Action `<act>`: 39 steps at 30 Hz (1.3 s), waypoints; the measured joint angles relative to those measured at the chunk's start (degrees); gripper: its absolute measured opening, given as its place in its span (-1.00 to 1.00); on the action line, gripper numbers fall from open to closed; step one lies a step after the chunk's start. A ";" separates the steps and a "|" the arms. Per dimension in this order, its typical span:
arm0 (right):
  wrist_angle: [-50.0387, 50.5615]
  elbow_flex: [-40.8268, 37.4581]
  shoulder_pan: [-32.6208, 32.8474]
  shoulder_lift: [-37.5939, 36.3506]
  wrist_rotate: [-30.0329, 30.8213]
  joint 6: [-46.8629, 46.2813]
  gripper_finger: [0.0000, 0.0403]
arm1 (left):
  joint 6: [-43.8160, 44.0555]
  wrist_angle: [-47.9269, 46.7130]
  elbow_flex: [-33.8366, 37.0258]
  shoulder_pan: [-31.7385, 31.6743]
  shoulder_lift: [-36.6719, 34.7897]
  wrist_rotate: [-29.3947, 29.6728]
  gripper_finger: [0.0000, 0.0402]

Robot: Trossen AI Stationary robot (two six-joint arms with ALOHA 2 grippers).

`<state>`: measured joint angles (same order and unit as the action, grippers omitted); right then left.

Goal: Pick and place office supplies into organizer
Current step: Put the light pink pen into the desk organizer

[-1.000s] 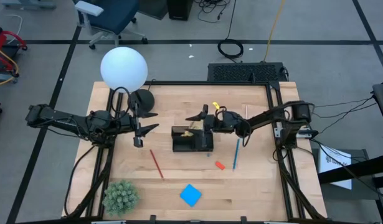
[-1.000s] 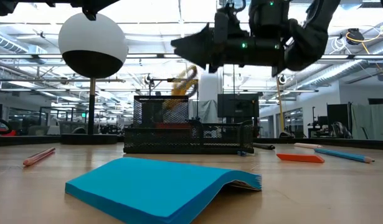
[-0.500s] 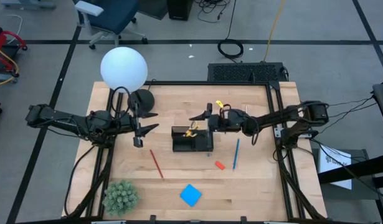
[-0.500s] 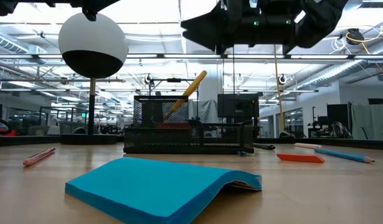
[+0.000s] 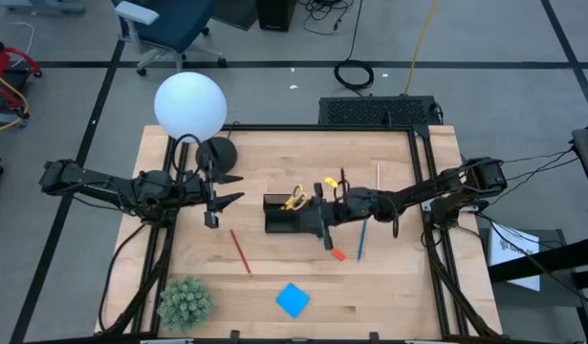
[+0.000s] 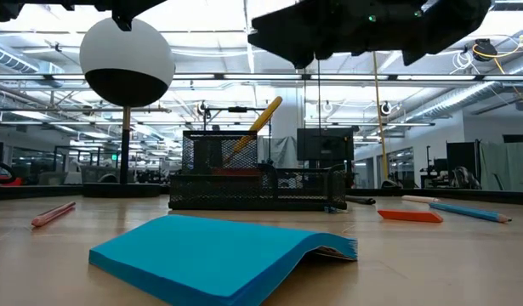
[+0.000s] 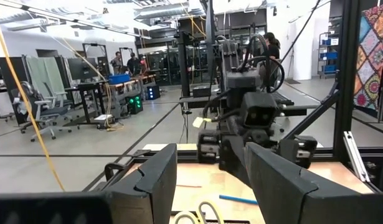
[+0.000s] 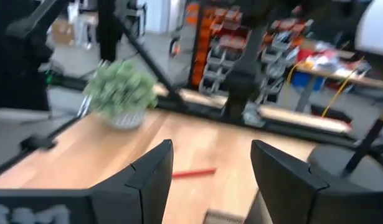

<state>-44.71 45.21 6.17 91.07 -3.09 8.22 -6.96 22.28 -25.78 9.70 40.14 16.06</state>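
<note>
A: Where is your right gripper (image 5: 326, 232) now?

B: Your right gripper hangs off the wood, just at the black mesh organizer tray's (image 5: 295, 216) near corner on its own arm's side. Its two dark fingers (image 8: 151, 180) stand spread, with nothing between them.

A: What lies closest to it?

B: The small orange-red eraser (image 5: 337, 254) lies just beside the gripper's wide rear part on the pale wooden table (image 5: 399, 277). The thin blue pen (image 5: 361, 236) lies just past that, under your right arm.

A: And the organizer itself?

B: The yellow-handled scissors (image 5: 294, 199) stand tilted in the tray's tall compartment, handles up. You see the yellow handle (image 6: 258, 125) leaning above the mesh in the low view.

A: Farther out from the gripper?

B: The thin red pencil (image 5: 240, 251) lies beyond the tray, apart from it. The blue square note pad (image 5: 293, 299) rests near the table's front edge, well apart from your fingers. The green spiky plant (image 5: 185, 302) sits at the far front corner.

A: The other arm?

B: Your left gripper (image 5: 217, 204) hovers across the tray, fingers spread and empty, near the white globe lamp (image 5: 189, 105).
</note>
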 joint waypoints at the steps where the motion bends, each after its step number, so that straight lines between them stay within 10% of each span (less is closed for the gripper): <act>1: 1.73 0.00 0.43 -0.36 0.22 0.15 0.01 | -0.01 0.01 0.00 0.19 0.00 -0.01 -0.07; 28: 36.38 0.00 4.42 -29.81 25.99 1.52 -0.03 | -4.93 0.12 -1.82 -0.57 -0.08 0.58 -0.07; 39: 49.35 0.02 0.95 -33.77 34.69 -13.76 -0.03 | -5.38 0.20 -1.99 -0.79 -0.17 0.56 -0.07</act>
<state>4.64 45.23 7.12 57.30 31.61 -5.54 -12.34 22.49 -27.77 8.91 39.97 16.62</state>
